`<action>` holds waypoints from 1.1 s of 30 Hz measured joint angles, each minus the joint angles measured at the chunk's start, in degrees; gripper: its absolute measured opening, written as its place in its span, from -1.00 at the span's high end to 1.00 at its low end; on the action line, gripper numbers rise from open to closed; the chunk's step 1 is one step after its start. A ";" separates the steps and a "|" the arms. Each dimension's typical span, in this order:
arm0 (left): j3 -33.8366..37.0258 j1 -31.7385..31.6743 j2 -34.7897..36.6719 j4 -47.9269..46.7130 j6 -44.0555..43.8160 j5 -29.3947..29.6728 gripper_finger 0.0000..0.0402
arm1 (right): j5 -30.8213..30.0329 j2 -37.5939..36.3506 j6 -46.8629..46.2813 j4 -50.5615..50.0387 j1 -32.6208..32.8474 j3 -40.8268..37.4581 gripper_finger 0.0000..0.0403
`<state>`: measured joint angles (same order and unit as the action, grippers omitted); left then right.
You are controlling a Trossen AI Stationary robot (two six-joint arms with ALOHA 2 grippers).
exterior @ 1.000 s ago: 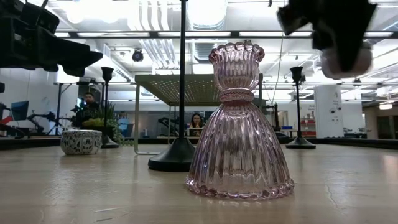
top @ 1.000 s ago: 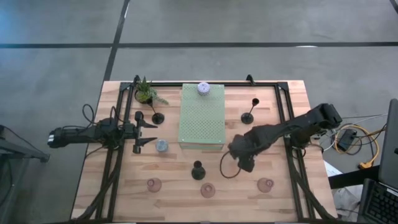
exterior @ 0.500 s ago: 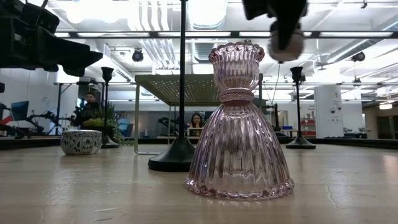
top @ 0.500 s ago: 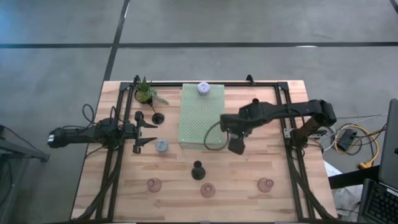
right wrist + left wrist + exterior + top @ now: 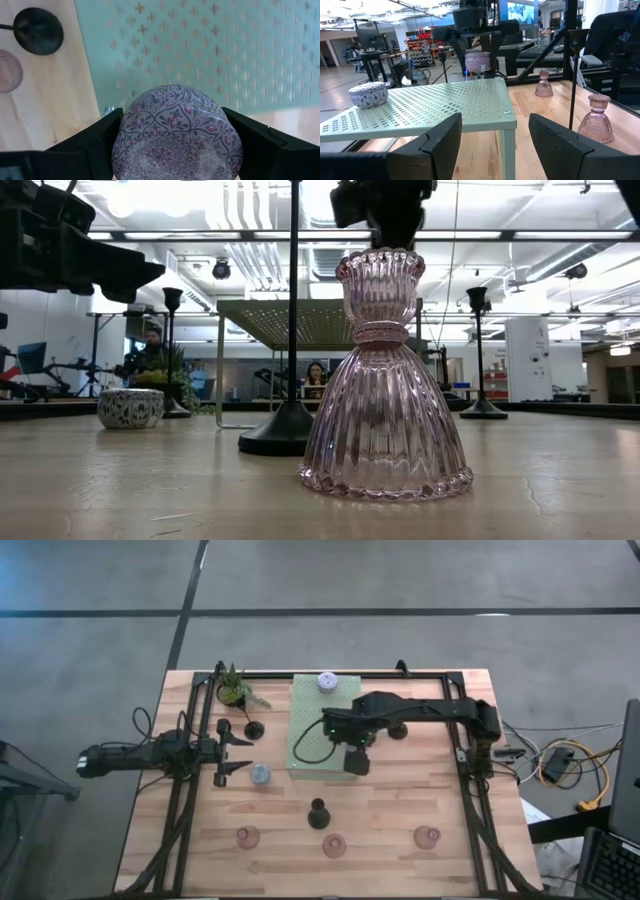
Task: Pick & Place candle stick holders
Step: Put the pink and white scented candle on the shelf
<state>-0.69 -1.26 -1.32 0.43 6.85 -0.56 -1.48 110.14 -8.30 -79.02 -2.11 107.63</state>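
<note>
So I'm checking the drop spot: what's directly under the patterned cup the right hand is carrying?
The patterned cup, clamped in the right hand, hangs above the green perforated mat's near edge and the wooden table. The spot right beneath the cup is hidden.

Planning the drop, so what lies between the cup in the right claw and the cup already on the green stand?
High view: only bare perforated stand top lies between the held cup in the right claw and the far cup.

A squat round cup with a lilac and pink floral pattern (image 5: 176, 131) sits clamped between the right gripper's (image 5: 175, 137) two dark fingers (image 5: 87, 142), above the pale green perforated mat's (image 5: 200, 45) edge, with a black round candlestick base (image 5: 39, 30) beside the mat on the wooden table (image 5: 45, 95).
</note>
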 joint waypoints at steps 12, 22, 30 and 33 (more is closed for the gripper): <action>-0.01 0.02 -0.01 0.00 -0.01 0.00 -0.18 | 3.46 5.08 2.10 -2.12 -0.07 4.63 -0.43; 0.00 0.00 -0.02 0.00 0.00 0.00 -0.18 | 4.47 5.01 2.50 0.83 -0.10 1.45 -0.43; -0.02 0.02 0.00 0.00 0.00 0.00 -0.18 | 4.53 4.99 2.71 1.57 -0.42 1.17 -0.44; 0.00 0.00 0.00 0.00 0.00 0.00 -0.18 | 4.53 4.99 2.73 1.50 -0.57 1.17 -0.49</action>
<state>-0.69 -1.26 -1.32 0.43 6.85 -0.56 3.05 115.13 -5.56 -77.52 -2.68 108.79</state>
